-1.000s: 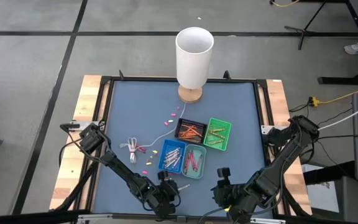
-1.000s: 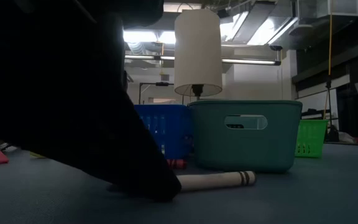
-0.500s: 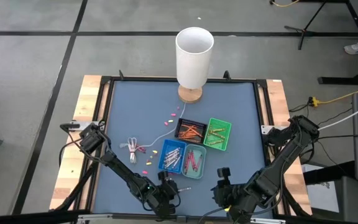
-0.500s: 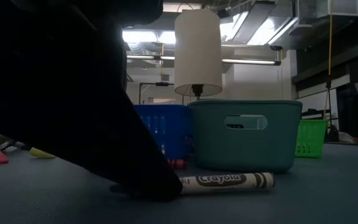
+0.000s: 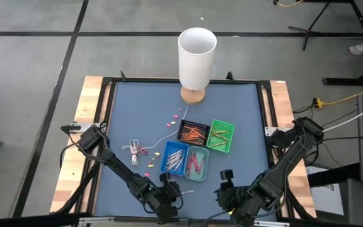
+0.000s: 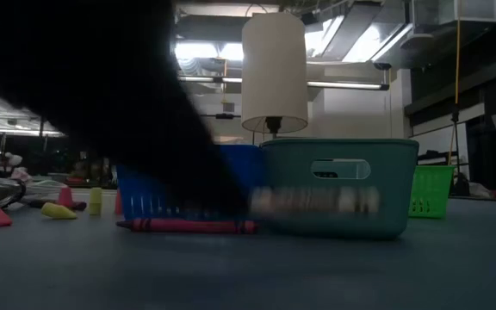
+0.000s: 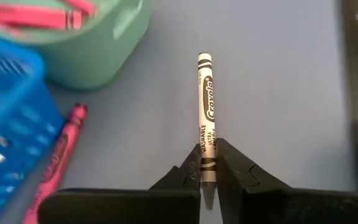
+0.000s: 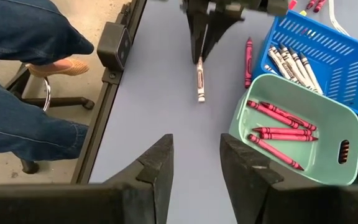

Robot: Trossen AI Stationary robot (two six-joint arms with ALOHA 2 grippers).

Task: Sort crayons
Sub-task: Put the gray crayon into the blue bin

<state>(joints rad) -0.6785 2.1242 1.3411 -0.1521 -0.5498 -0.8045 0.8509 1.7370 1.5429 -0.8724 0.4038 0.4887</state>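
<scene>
My left gripper [image 7: 209, 177] is near the table's near edge, shut on a white crayon [image 7: 205, 106]. The crayon also shows in the right wrist view [image 8: 200, 81] and, blurred, in the low view [image 6: 313, 202]. A pink crayon [image 6: 188, 226] lies flat on the mat by the blue tray [image 5: 174, 157]. More crayons fill the blue, teal [image 5: 196, 164], black [image 5: 193, 132] and green [image 5: 220, 135] trays. Loose foam earplugs [image 5: 145, 161] lie on the mat to the left. My right gripper [image 8: 194, 168] is open and empty at the near edge, right of the left one. My left gripper pinches the white crayon's near end [image 7: 207, 163] between its two fingertips. The fingers slant down from the table's left and lie along the crayon, which sticks out ahead of them. The crayon is about level and lifted clear of the mat.
A white lamp [image 5: 196, 57] on a wooden foot stands at the far middle, and its thin white cord [image 5: 134, 150] ends in a bundle at the left. A person's legs [image 8: 23, 74] are beside the table's near edge. Bare mat [image 5: 244, 113] lies at the right.
My left gripper has gone up with the white crayon. The crayon lay on the mat before the teal tray and now hangs level above it. The pink crayon behind has come into sight in the low view.
</scene>
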